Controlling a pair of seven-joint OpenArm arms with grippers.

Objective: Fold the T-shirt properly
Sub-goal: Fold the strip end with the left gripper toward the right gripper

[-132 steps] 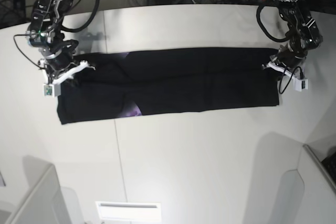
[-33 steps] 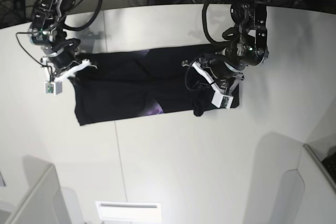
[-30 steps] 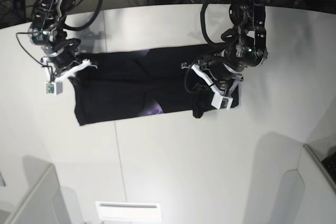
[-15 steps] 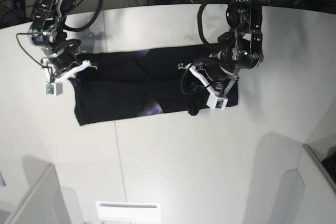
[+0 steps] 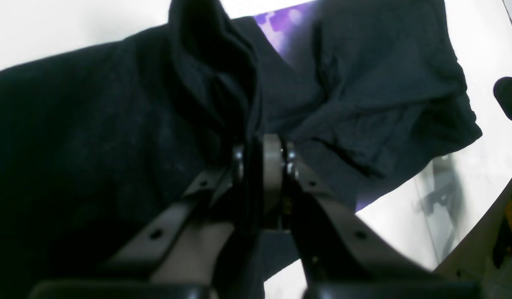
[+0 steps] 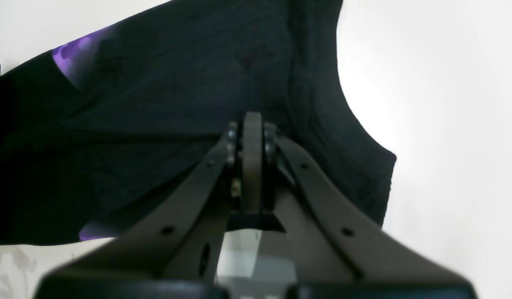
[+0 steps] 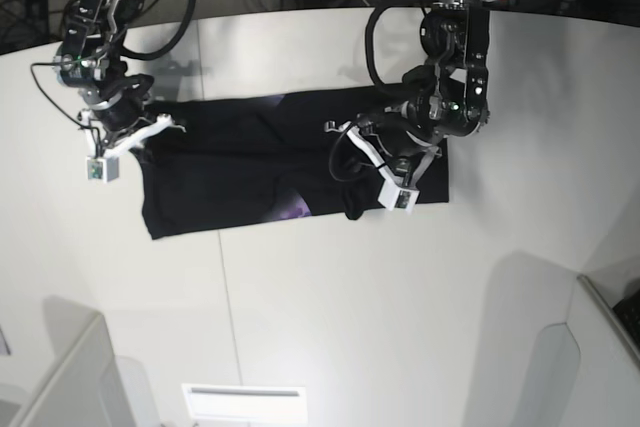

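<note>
Left gripper [image 7: 358, 144] closed on a raised fold of the T-shirt [image 7: 268, 182], which lies across the worktop's [image 7: 330, 317] rear half, and right gripper [image 7: 140, 147] pinched shut at its other end: the fold is best laid low, smoothly, keeping edges parallel.

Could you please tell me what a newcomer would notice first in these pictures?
The long black T-shirt on the white table stands out most, with purple print peeking out along its edges. Above it, the left gripper works near the middle, while the right gripper sits at the other end.
</note>
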